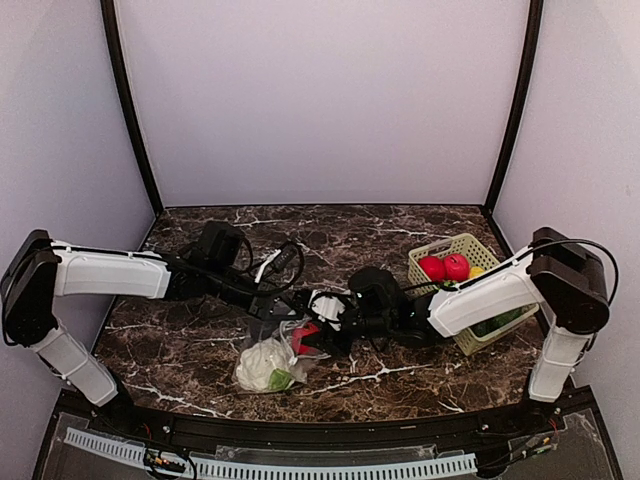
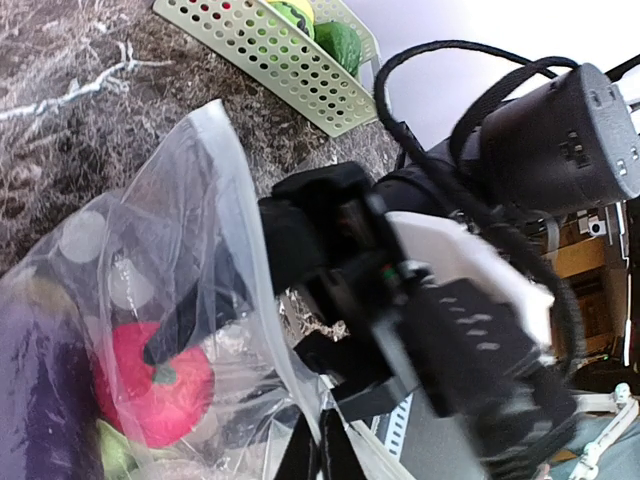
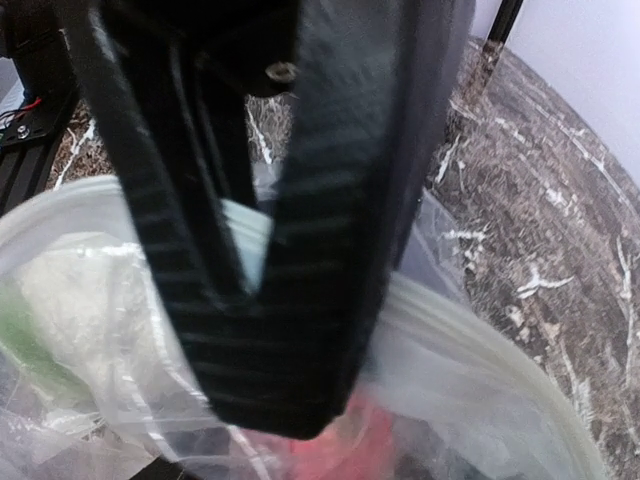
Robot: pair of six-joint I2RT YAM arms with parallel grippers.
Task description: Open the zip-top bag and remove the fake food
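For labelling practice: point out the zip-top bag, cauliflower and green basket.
zip-top bag (image 2: pixel 170 200): left wrist view, clear upper wall.
cauliflower (image 1: pixel 262 365): top external view, white head.
green basket (image 1: pixel 440 247): top external view, far rim.

The zip-top bag (image 1: pixel 272 362) lies on the table (image 1: pixel 180 340) near the front edge, left of centre, with the fake food (image 1: pixel 262 366) inside. The left gripper (image 1: pixel 272 312) sits at its rear edge, the right gripper (image 1: pixel 318 340) at its right end (one finger inside). The basket (image 1: pixel 468 241) stands well apart, right, holding two round fruits (image 1: pixel 445 267).
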